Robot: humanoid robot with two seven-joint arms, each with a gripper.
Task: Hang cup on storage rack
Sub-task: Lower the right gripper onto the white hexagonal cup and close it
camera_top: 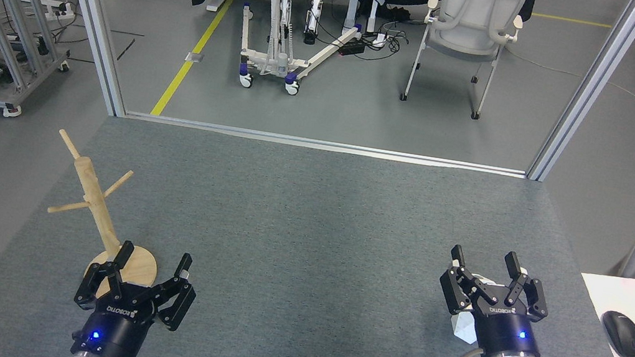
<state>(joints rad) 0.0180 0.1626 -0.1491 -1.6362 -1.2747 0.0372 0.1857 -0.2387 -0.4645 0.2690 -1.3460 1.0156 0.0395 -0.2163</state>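
Right claw (484,261) spread wide over cup (465,328) for pickup; left claw (154,261) open, empty, near storage rack (94,195).

The cup (466,328) is largely hidden beneath the right gripper (484,263); only white slivers are seen between and below its fingers (458,256). Part of the storage rack (98,212) base is covered by the left gripper (154,258) fingers.
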